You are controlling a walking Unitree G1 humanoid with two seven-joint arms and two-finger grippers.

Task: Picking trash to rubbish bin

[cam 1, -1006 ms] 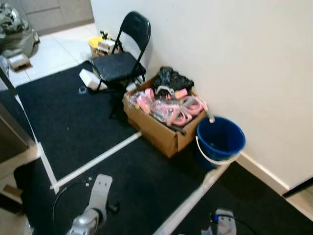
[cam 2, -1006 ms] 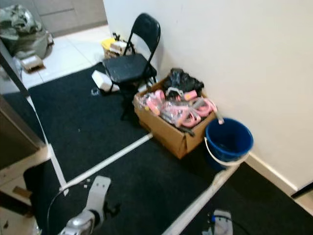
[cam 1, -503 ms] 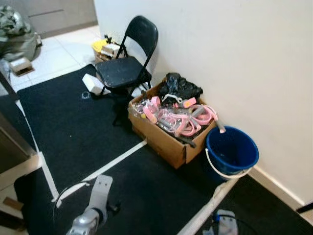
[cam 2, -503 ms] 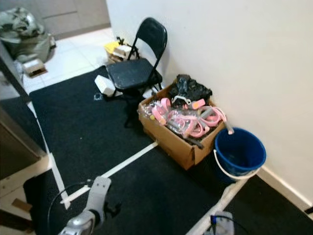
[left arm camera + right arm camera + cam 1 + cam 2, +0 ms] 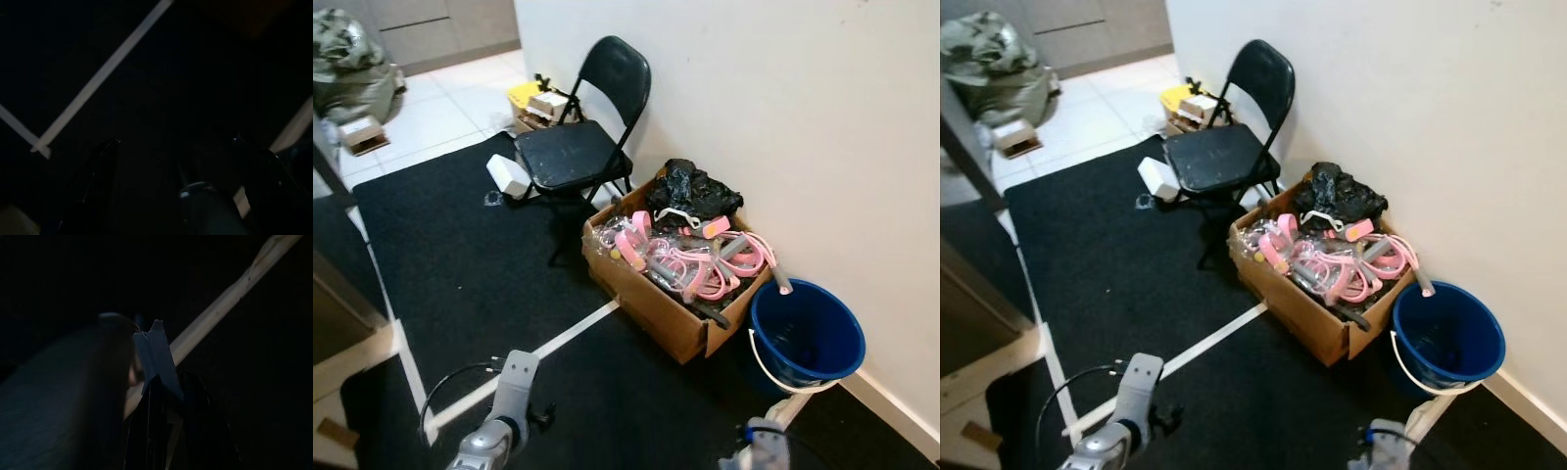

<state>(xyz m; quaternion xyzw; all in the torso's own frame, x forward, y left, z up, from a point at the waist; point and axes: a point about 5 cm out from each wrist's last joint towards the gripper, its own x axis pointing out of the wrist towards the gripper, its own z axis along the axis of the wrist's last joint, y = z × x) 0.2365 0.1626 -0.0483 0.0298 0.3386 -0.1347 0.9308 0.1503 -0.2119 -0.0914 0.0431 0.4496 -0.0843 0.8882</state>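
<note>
A blue bucket [image 5: 808,335] with a white handle stands on the black carpet against the white wall, to my right front. My right gripper [image 5: 159,382] is shut on a small pale grey scrap [image 5: 155,358] that sticks out past its fingertips; the right arm [image 5: 759,448] hangs low at the bottom of the eye views, short of the bucket. In the dark left wrist view my left gripper [image 5: 176,164] is open over the carpet, with nothing between its fingers [image 5: 103,166]. The left arm [image 5: 504,421] hangs at the lower left.
A cardboard box [image 5: 651,299] full of pink tubing and a black bag [image 5: 693,191] sits just left of the bucket. Behind it stands a black folding chair [image 5: 578,147], with a white box [image 5: 507,174] beside it. White tape lines [image 5: 578,328] cross the carpet.
The whole picture has shifted right and down, so the camera has moved; bucket, box and chair now sit lower and further right in view. Both arms hang as before.
</note>
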